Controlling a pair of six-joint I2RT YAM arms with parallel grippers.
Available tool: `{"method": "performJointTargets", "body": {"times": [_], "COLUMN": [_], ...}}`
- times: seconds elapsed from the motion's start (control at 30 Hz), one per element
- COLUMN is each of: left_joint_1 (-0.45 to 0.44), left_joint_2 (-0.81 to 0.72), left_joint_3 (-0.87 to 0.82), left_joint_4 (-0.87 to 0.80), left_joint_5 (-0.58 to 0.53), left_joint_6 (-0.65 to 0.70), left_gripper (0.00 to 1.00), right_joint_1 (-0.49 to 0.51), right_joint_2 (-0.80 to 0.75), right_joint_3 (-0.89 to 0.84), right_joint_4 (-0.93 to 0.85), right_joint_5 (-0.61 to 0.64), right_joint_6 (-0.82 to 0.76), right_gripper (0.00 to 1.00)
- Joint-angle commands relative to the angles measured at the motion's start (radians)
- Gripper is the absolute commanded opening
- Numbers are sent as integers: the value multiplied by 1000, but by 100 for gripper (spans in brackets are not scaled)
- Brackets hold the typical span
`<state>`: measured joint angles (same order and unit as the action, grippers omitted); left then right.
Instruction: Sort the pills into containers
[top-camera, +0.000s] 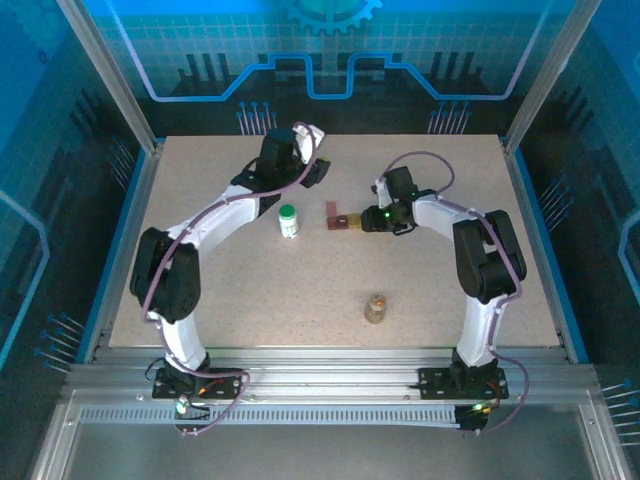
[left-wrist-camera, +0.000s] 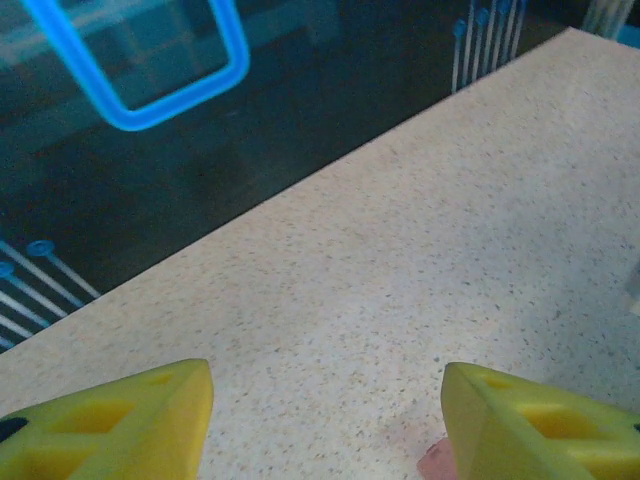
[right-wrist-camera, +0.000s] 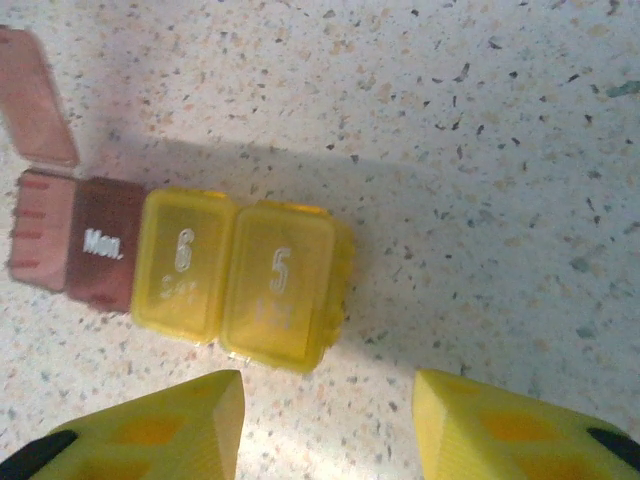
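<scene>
A: Three containers are seen left of centre in the right wrist view: the dark red box (right-wrist-camera: 100, 255) with its lid raised, the two yellow boxes (right-wrist-camera: 280, 285) shut.
B: No sorted pills are seen; the left end effector (left-wrist-camera: 325, 420) and the right end effector (right-wrist-camera: 328, 420) are held apart, empty.

Bottle (top-camera: 288, 220) L of pill boxes (top-camera: 341, 219) (in a row, touching), jar (top-camera: 376, 308) nearer table (top-camera: 250, 300) front.

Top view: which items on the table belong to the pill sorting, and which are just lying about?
Job in hand:
- dark red container, lid open
- yellow containers, touching it

Lying about, though possibly pill sources:
- green-capped white bottle, left of the containers
- small brown jar, alone nearer the front edge
Their contents cannot be seen.
</scene>
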<state>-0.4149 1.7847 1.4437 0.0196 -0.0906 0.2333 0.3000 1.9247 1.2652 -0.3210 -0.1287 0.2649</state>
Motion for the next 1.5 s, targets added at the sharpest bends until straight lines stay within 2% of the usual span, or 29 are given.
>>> {"method": "performJointTargets", "body": {"times": [0.0, 0.23, 0.4, 0.5, 0.57, 0.67, 0.77, 0.93, 1.1, 1.27, 1.47], "left_joint_1": [6, 8, 14, 34, 42, 42, 40, 10, -70, -111, -111], "left_joint_2": [-123, -303, -377, -386, -374, -357, -391, -492, -621, -728, -791], "left_joint_3": [-58, -195, -258, -296, -328, -359, -403, -503, -685, -863, -986], "left_joint_4": [57, -59, -234, -309, -308, -284, -229, -150, 42, 219, 298], "left_joint_5": [-116, -245, -342, -304, -241, -211, -187, -210, -182, -177, -200], "left_joint_6": [-141, -286, -431, -560, -620, -664, -660, -630, -539, -474, -448], "left_gripper": [65, 70, 76, 84, 84, 84, 83, 83, 83, 83, 83], "right_joint_1": [3, 16, 36, 63, 83, 110, 139, 201, 285, 371, 468], "right_joint_2": [-79, -192, -263, -287, -295, -313, -359, -459, -544, -601, -629], "right_joint_3": [-33, -119, -167, -182, -186, -182, -176, -157, -142, -133, -160], "right_joint_4": [56, 141, 204, 221, 225, 200, 112, -109, -339, -532, -662], "right_joint_5": [19, 21, 14, 36, 60, 88, 140, 262, 414, 454, 384], "right_joint_6": [-29, -49, -61, -73, -81, -87, -79, -38, -46, -4, 95], "right_gripper": [51, 58, 60, 62, 64, 66, 67, 72, 77, 80, 87]}}
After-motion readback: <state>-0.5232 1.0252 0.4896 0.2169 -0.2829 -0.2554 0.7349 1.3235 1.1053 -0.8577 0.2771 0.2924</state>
